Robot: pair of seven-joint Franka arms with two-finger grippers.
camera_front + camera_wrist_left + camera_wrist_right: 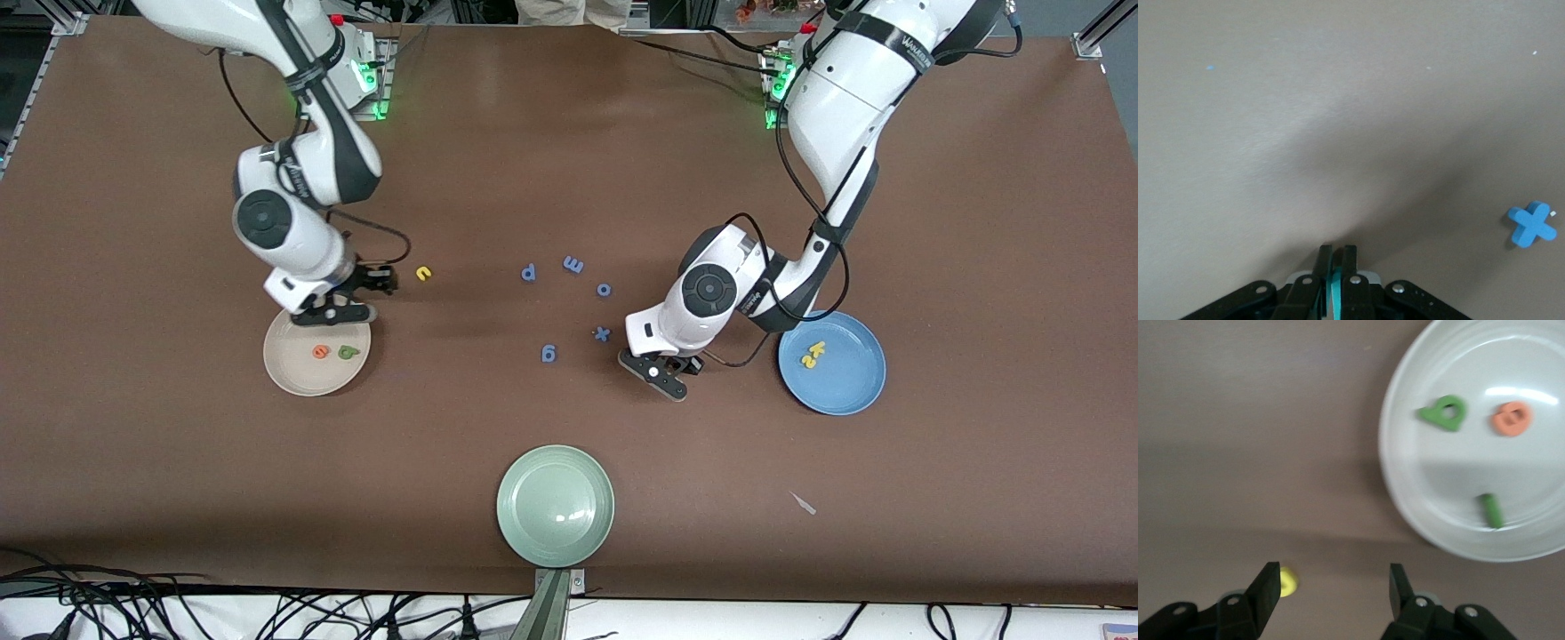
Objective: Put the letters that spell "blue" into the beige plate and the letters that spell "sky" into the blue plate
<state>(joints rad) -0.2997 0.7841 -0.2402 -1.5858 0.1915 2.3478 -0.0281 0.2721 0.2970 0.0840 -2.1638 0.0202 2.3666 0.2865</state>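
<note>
I see left gripper [1335, 267] clenched on thin teal y [1335, 287], low over bare brown table [569, 116]; blue foam x [1532, 225] just beside, blue plate [853, 396] with two yellow letters [813, 354] near. Right gripper [1335, 587] released, over beige plate [1405, 493] rim; green b [1443, 413], orange e [1512, 418], green l [1491, 510] lie in glossy plate, yellow u [1289, 581] beside one finger

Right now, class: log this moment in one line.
left gripper: shut on teal y | right gripper: open by beige plate | u: on table
</note>
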